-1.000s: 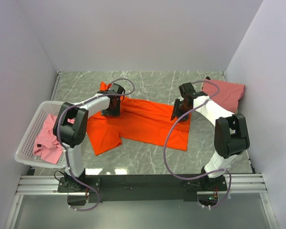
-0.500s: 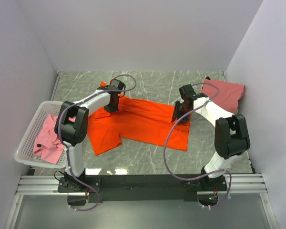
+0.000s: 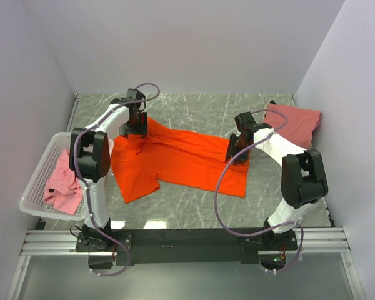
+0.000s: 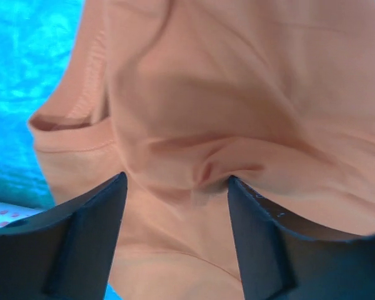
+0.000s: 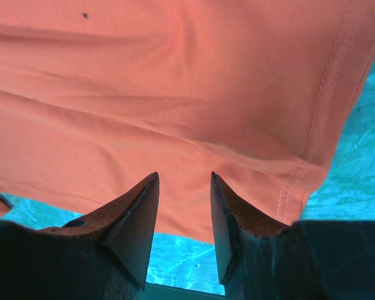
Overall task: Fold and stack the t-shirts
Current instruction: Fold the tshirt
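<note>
The bright orange t-shirt [image 3: 187,161] lies spread flat across the middle of the table. My left gripper [image 3: 136,128] hovers over its far left corner. In the left wrist view its jaws [image 4: 177,181] stand wide open above wrinkled orange cloth [image 4: 237,94] and pinch nothing. My right gripper [image 3: 236,153] sits at the shirt's right side. In the right wrist view it is open [image 5: 184,178] just over the stitched hem [image 5: 175,75]. A salmon-pink t-shirt [image 3: 295,122] lies folded at the far right. A lighter pink t-shirt [image 3: 59,182] rests in the basket.
A white perforated basket [image 3: 42,161] stands at the table's left edge, close to the left arm. Grey marble table [image 3: 200,106] shows behind and in front of the orange shirt. Walls close in on the left, back and right.
My left gripper has moved left and farther back along the shirt's corner, dragging cloth with it, and its jaws now stand open. The right arm has barely moved.
</note>
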### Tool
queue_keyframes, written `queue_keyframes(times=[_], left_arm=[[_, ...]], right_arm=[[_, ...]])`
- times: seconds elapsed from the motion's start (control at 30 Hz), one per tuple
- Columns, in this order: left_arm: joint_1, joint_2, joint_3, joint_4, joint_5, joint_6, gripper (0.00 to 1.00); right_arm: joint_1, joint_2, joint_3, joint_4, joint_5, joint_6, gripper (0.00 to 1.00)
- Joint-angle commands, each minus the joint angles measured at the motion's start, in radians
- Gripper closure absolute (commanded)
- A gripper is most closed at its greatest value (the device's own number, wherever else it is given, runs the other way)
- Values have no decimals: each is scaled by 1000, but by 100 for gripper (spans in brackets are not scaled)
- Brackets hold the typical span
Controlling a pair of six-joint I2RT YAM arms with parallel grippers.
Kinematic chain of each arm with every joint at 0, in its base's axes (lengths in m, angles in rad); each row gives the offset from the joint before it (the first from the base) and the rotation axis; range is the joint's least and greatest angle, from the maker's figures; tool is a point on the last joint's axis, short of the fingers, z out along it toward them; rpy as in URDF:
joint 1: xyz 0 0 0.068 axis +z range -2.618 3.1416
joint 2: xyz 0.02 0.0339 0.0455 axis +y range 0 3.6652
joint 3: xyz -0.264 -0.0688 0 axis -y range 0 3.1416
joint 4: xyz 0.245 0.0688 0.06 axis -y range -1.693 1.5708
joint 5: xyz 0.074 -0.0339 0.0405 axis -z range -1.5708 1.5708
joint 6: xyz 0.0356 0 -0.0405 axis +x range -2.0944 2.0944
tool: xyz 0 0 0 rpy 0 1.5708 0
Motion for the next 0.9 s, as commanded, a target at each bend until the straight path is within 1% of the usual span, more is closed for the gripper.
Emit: queue_keyframes(times=[0.0, 0.07, 0.2, 0.33, 0.43, 0.47, 0.57, 0.67, 0.73, 0.87], left_arm=[[-16, 8, 89, -32, -96, -2, 26], [-19, -1, 97, -26, -117, -13, 25], [-48, -81, 24, 45, -153, -46, 23], [-127, -168, -51, 89, -173, -91, 22], [-158, -202, -124, 121, -113, -134, 29], [-161, -205, -153, 126, -99, -143, 33], [-172, -192, -186, 141, -39, -160, 42], [-181, -161, -191, 146, -44, -160, 45], [-181, -141, -190, 155, -50, -151, 45], [-181, -86, -142, 151, -108, -122, 46]], right_arm=[[6, -35, -19, 3, -4, -14, 54], [8, -33, -24, 6, -8, -15, 54], [14, -32, -39, 10, -13, -14, 54], [18, -27, -41, 13, -14, -12, 55], [20, -24, -36, 13, -14, -12, 55], [21, -24, -34, 10, -14, -12, 55], [25, -26, -34, 13, -14, -14, 55], [25, -24, -34, 9, -14, -15, 55], [26, -29, -34, 10, -14, -14, 55], [29, -40, -42, 7, -14, -17, 55]])
